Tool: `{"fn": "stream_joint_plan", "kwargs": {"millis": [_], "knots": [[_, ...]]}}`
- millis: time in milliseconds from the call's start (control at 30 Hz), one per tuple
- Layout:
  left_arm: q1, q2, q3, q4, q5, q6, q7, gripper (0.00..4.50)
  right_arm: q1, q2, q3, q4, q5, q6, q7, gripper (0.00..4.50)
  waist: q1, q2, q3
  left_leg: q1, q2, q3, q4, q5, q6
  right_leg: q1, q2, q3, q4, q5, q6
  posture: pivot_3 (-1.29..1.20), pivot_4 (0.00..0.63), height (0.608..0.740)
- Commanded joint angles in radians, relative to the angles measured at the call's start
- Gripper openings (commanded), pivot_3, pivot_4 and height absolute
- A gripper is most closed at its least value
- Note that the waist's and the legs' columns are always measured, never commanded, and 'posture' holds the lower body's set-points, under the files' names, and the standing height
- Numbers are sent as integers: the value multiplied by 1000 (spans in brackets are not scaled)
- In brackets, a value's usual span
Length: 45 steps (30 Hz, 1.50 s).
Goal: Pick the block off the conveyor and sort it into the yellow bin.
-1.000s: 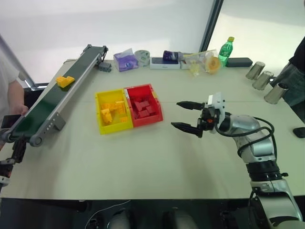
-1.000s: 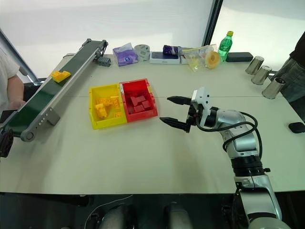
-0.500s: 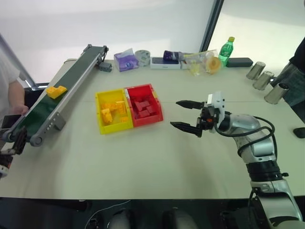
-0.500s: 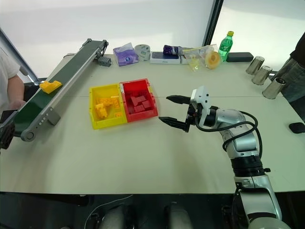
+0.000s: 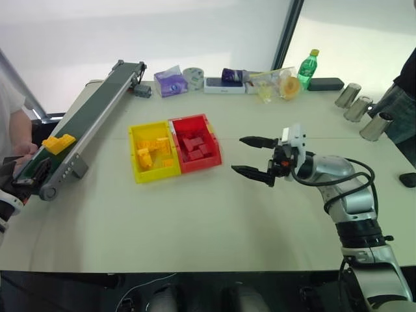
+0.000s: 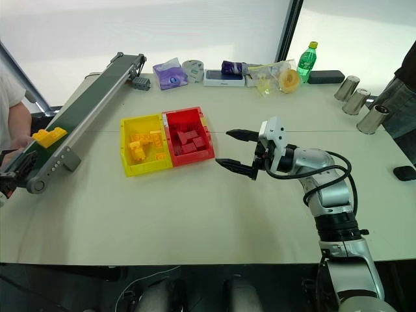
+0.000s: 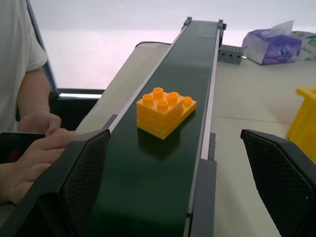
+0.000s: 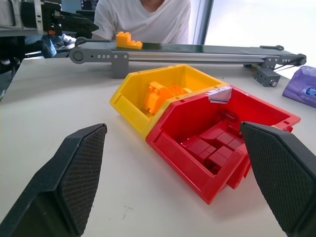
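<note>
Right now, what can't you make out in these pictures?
- Left gripper: partly cut off by the left eye view's edge, at the conveyor end.
- Yellow bin: near wall hides much of its contents in the right wrist view.
- Items along the table's far edge: too small to identify.

Block, conveyor and yellow bin on the surface.
The block (image 7: 165, 113), a stepped yellow-orange brick with round studs on top, sits upright on the dark green belt near the low end of the conveyor (image 5: 84, 135), a long narrow belt with grey side rails running diagonally along the surface's left side. The yellow bin (image 5: 154, 153), a low-walled rectangular tray, lies right of the conveyor, apart from it, touching a matching red tray (image 5: 194, 143), and holds a pile of yellow bricks.
</note>
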Motion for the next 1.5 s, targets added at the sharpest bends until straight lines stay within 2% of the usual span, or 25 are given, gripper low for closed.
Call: {"fn": "stream_joint_plan", "kwargs": {"millis": [33, 233, 433, 533, 700, 800, 900, 1000, 1167, 1233, 1333, 1500], "knots": [[-6, 27, 8, 4, 13, -11, -21, 4480, -2, -9, -20, -54, 19, 10, -14, 4500, 1, 0, 0, 0, 0, 0, 0, 0, 0, 0, 0, 0, 0, 0, 0, 0, 150, 740], [-30, 70, 7, 93, 16, 57, -31, 4480, -3, -9, -19, -70, 20, 27, -24, 4500, 2, 0, 0, 0, 0, 0, 0, 0, 0, 0, 0, 0, 0, 0, 0, 0, 150, 740], [-46, 81, 2, 176, 41, 25, -67, 4480, -1, -14, -25, -61, 19, 22, -17, 4500, 2, 0, 0, 0, 0, 0, 0, 0, 0, -1, 0, 0, 0, 0, 0, 0, 150, 740], [-43, 65, -18, 185, 50, 29, -80, 3676, -2, -15, -25, -63, 18, 21, -16, 4500, 2, 0, 0, 0, 0, 0, 0, 0, 0, -1, -1, 0, 0, 0, 0, 0, 150, 740], [-30, 48, -26, 179, 63, 9, -79, 1275, -9, -19, -27, -76, 19, 28, -24, 4500, 4, 0, 0, 0, 0, 0, 0, 0, 0, -1, -1, 0, 0, 0, 0, 0, 150, 740], [-31, 34, 28, 123, 15, 7, -78, 1301, -6, -19, -28, -85, 21, 34, -31, 4500, 5, 0, 0, 0, 0, 0, 0, 0, 0, 0, -1, 0, 0, 0, 0, 0, 150, 740], [-29, 7, 67, -11, -70, 47, -71, 1301, -8, -19, -27, -86, 23, 38, -34, 4500, 3, -1, 0, -1, 0, 0, 0, 0, 0, -1, -1, 0, 0, 0, 0, 0, 150, 740], [-35, -11, 50, -139, -120, 68, -68, 1301, -14, -19, -28, -79, 22, 38, -33, 4500, 4, -1, 0, -1, 0, 0, 0, 0, 0, 0, -1, 0, 0, 0, 0, 0, 150, 740], [-123, -21, -107, -315, -174, 149, -45, 1301, -29, -15, -22, -58, 15, 30, -29, 4500, 8, -1, 0, -1, -1, 0, 1, 0, 0, 0, -1, 0, 0, 0, 0, 0, 150, 740], [-191, -38, -226, -340, -108, 144, -9, 1301, -33, -10, -18, -50, 12, 24, -30, 4500, 11, -1, 0, -1, -1, -1, 1, 0, 0, 1, 0, 0, 0, 0, 0, 0, 150, 740], [-309, -121, -341, -271, -59, 169, 78, 1301, -23, -9, -20, -42, 8, 8, -27, 4500, 9, -1, 0, 0, -1, -1, 2, 0, 0, 2, 1, 0, 0, 0, 1, 0, 150, 740], [-417, -250, -452, -143, 68, 118, 178, 1301, 20, -24, -45, -50, 10, -13, -29, 4500, 3, 0, 0, 0, -3, -1, 1, 0, 0, 1, 2, 1, 0, 0, 1, 0, 150, 740]]}}
